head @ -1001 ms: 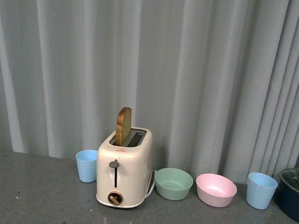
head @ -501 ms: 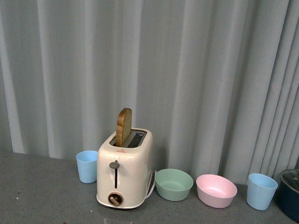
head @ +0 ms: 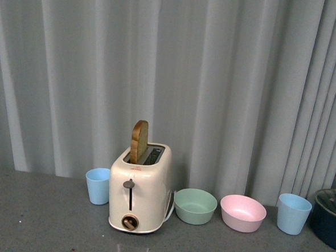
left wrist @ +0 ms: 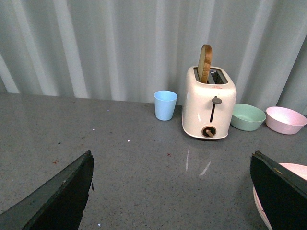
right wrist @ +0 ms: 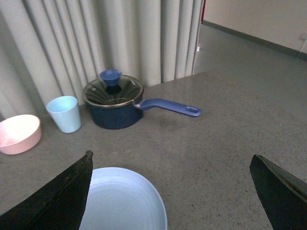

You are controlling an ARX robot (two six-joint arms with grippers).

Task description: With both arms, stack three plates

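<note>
Two plates show: pink plate [left wrist: 296,168] and light blue plate [right wrist: 122,199], both robot-side of the pink bowl [left wrist: 286,120]; third plate unseen. Left hand [left wrist: 171,155] and right hand [right wrist: 170,155] gape empty. I'd pinch rims shallow, lift level.

Cream toaster [head: 139,195] with a browned bread slice [head: 138,141] upright in one slot, blue cup [head: 97,185] just beside it, green bowl [head: 194,206], pink bowl [head: 242,213], second blue cup [head: 293,213], lidded blue pot [right wrist: 115,103], grey table [head: 36,221], pale curtain [head: 216,77]

No legible text or labels
</note>
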